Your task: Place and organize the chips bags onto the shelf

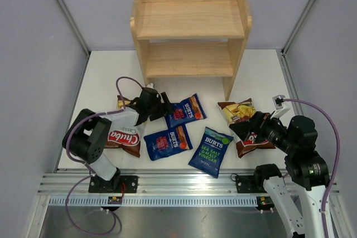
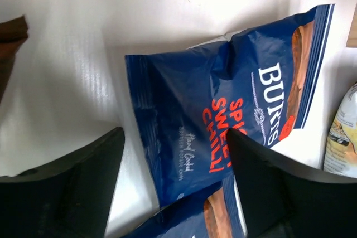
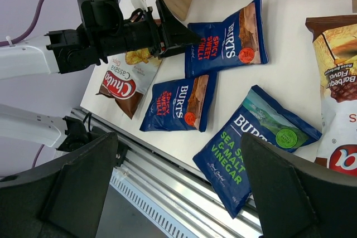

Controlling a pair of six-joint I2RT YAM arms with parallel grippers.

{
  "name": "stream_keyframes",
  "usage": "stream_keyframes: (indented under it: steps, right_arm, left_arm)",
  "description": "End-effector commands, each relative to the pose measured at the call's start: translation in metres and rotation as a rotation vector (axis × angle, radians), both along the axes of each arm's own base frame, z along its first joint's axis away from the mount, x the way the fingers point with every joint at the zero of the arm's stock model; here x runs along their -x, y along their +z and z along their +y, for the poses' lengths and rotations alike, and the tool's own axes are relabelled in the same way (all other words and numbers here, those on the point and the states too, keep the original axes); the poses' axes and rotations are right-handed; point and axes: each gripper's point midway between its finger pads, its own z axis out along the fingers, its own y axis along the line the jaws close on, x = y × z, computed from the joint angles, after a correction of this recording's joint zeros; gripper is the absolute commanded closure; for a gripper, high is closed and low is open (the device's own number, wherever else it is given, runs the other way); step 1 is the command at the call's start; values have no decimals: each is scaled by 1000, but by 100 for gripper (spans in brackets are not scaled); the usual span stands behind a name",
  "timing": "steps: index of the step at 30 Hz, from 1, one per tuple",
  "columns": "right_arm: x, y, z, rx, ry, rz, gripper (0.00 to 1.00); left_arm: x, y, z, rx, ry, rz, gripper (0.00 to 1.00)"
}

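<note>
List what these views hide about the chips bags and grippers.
Brown-and-white glossy Chuba cassava bag: top external, left arm covers its middle.
Brown glossy barbeque bag: top external, right gripper covers its middle; right wrist view's edge crops it.
Left gripper: left wrist, contact with dark blue glossy Burts chilli bag unclear.

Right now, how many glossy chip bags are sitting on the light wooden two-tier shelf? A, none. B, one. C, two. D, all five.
A: both tiers of the light wooden two-tier shelf show only bare wood, while the glossy chip bags all lie on the white table in front of it.
</note>
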Motion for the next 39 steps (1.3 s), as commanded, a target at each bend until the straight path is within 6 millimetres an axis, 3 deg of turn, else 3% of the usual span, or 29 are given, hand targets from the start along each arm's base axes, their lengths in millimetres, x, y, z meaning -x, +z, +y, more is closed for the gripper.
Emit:
stream_keyframes:
  steps: [1,7,10,13,17,18,24,28,31,32,34,35,38,39]
  right_arm:
    - [-1,8,6,-20,31,-19,1]
    - [-1,9,7,-31,39,-17,1]
    - [0,8,8,-35,43,-19,0]
    - [-1,6,9,-43,46,-18,1]
    - [-1,1,12,-60,56,3,0]
    - [-2,1,13,-65,58,1,1]
    - [-3,-2,16,-84,76,8,0]
    - [-4,-5,20,-101,96,19,1]
    - [-5,-6,24,-113,126,18,1]
    - [-5,-9,26,-115,141,25,1]
    - [-3,-11,34,-139,200,18,1]
    - [-5,-5,37,-154,230,-24,1]
    - [2,-6,51,-243,341,2,0]
    - [4,8,56,-288,387,-43,1]
  left_arm:
    - [-10,-4,-11,37,0,-16,26]
    - [-9,-13,-20,57,-8,-4,49]
    - [-7,-13,-23,48,-7,-16,82]
    - [-4,1,-28,56,-33,-56,99]
    - [3,33,-43,59,-98,-156,100]
    - [4,52,-45,77,-107,-206,100]
    - [22,113,-51,162,-150,-370,100]
    - [44,167,-51,253,-229,-495,100]
    - [64,190,-52,285,-310,-553,100]
    - [72,211,-49,314,-326,-604,100]
    - [84,225,-46,337,-354,-623,100]
    - [91,243,-42,363,-355,-660,100]
    - [107,268,-41,419,-396,-682,100]
    - [116,277,-41,452,-410,-675,100]
